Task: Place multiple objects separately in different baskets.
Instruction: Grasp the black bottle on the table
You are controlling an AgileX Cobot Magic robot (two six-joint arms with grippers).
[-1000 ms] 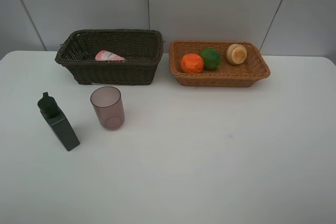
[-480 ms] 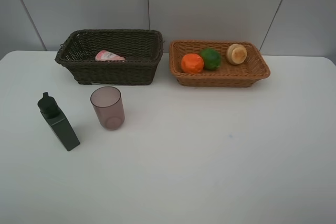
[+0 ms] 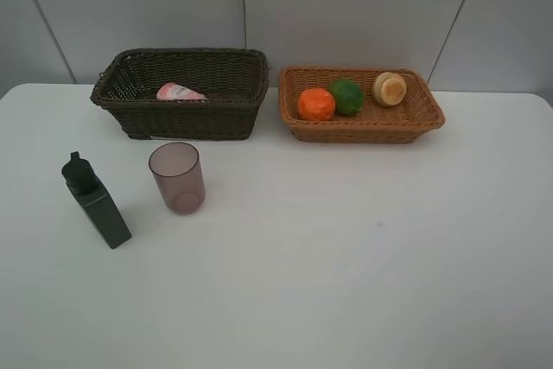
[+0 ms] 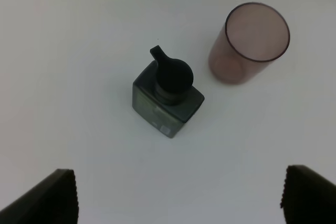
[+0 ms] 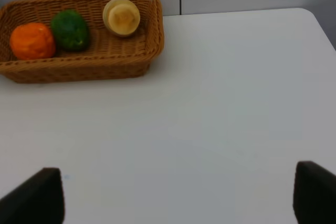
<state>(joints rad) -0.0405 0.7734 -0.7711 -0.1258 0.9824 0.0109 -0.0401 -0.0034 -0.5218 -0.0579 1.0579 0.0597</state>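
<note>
Your left tool (image 4: 178,203) hangs released above the dark green square bottle (image 4: 167,94), which stands beside the translucent mauve cup (image 4: 249,43) on the white surface (image 3: 346,257); your right tool (image 5: 176,198) is spread wide too. The pink squeeze bottle (image 3: 179,92) lies in the dark brown wicker basket (image 3: 181,118). The orange (image 3: 316,104), green lime (image 3: 347,96) and peach-coloured fruit (image 3: 390,88) sit in the tan wicker basket (image 3: 363,131).
</note>
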